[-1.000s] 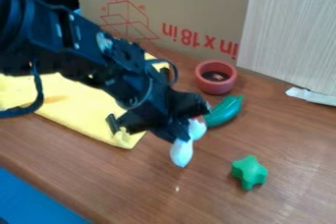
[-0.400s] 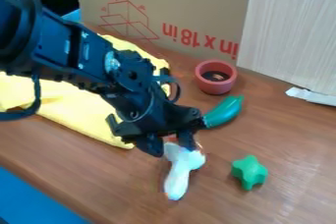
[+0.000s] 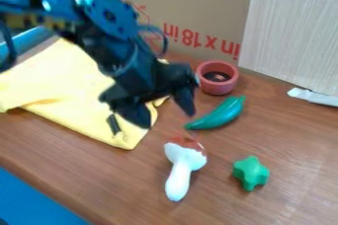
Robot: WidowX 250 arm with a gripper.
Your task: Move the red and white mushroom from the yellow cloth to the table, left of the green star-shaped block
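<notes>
- Your black two-finger hand point(image 3: 168, 120) hangs open above the brown wood-grain bench point(image 3: 277, 140), its two fingers spread wide with nothing held between them.
- The black robot arm point(image 3: 109, 26) comes in from the upper left, and the hand is over the area between the cloth and the pepper.
- The toy mushroom, white with a rounded reddish-brown top point(image 3: 185, 159), lies on its side on the bench, below the hand in the view. Its pale stem points toward the bottom edge, and it stands apart from both fingers.
- As for progress, judging by how things lie: the mushroom is down on the bench and out of your grasp — that much is done. No grip is under way, and nothing here shows a step left half-finished.
- Just right of the hand is a glossy, dark green, curved toy pepper point(image 3: 221, 115); behind it stands a small, round, reddish-pink cup point(image 3: 212, 87) with a dark inside.
- To the mushroom's right, apart from it, sits a bright green, star-shaped toy point(image 3: 251, 172).
- A soft yellow cloth point(image 3: 72, 98) spreads across the left — partly beneath the hand in your view.
- At the back stands a brown cardboard box point(image 3: 191, 2) with red print.
</notes>
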